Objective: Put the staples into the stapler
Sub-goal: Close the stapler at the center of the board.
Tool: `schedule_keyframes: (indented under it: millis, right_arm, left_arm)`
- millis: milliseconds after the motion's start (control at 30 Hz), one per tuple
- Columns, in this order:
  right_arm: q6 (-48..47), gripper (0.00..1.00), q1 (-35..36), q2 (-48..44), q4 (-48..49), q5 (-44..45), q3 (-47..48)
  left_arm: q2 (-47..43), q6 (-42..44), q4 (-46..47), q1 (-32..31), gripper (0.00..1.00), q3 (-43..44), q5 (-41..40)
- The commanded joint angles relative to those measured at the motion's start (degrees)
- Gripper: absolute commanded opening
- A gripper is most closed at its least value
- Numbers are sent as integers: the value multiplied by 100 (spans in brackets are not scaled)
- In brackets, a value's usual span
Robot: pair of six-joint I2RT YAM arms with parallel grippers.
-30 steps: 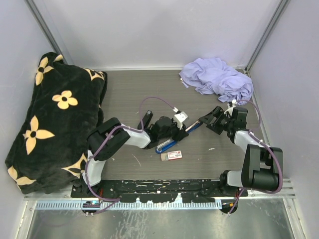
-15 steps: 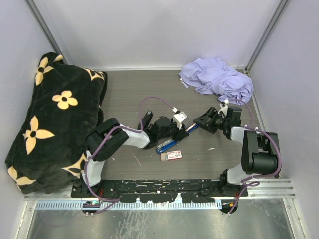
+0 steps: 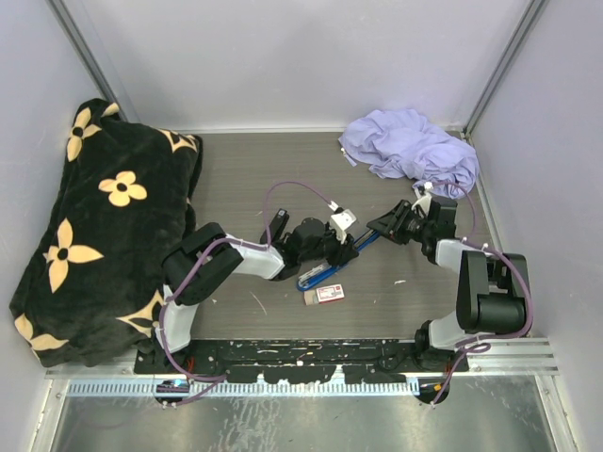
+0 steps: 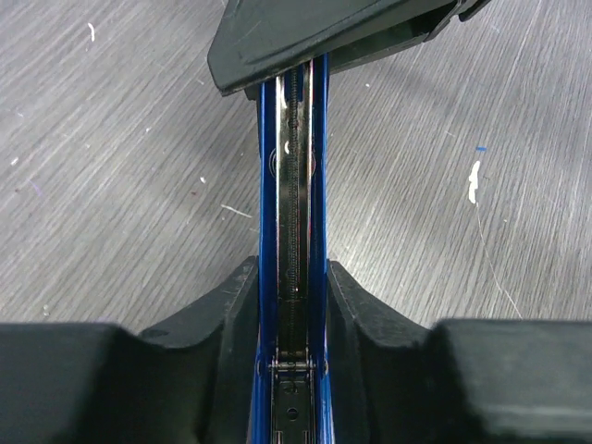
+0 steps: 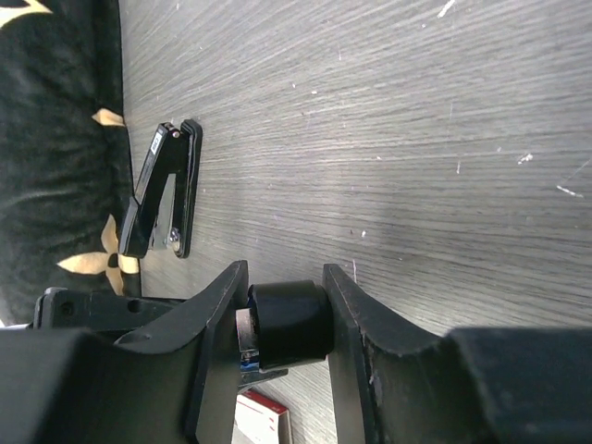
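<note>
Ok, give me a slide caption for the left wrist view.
Left gripper clamps the blue stapler by its sides, its open staple channel facing the camera.

The table (image 3: 254, 179) is grey with a fine wood grain. At nine o'clock is a black blanket (image 3: 104, 217) with pale yellow flowers, and at one o'clock a lilac cloth (image 3: 410, 141). The blue stapler (image 4: 294, 231) has a silver channel. The staples box (image 3: 329, 294) is white with a red label. The black stapler (image 5: 162, 190) has a small white label.

The left pincer (image 4: 292, 277) clamps the blue stapler (image 4: 266, 166), metal channel (image 4: 294, 185) exposed, far end under the right pincer.
</note>
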Motion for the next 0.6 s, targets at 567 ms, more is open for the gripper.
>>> schedule_keyframes:
  millis: [567]
  right_arm:
    - [-1879,13,1485,-1327,-1578,3100,861]
  left_arm:
    - [-2457,67,-1689,572,75,-1092,47]
